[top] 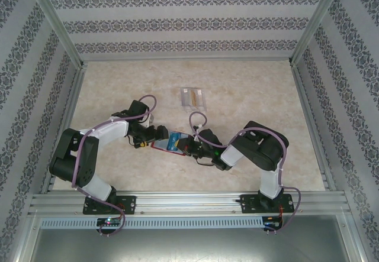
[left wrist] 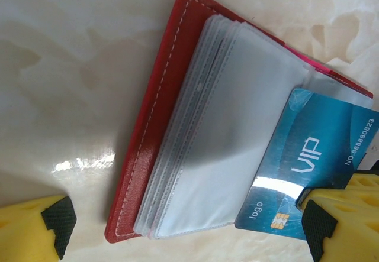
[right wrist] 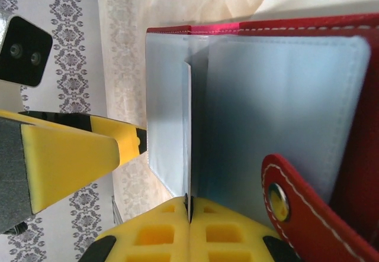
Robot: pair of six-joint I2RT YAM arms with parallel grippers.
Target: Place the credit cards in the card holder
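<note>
left gripper (top: 160,135) spread wide, empty, clear of the blue card (left wrist: 320,149), part-way into a pocket of the card holder (left wrist: 155,120) between the arms. right gripper (right wrist: 189,214) pinches the card; a skewed push could jam the card or pull a pocket leaf free.

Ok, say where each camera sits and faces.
Top external: above and behind, looking down on the table, left arm and right arm showing.
Left wrist: looks down at the card holder and blue card, left fingers spread.
Right wrist: close to the card holder's pockets, right fingers shut on the blue card.
Both wrists share the card holder.
</note>
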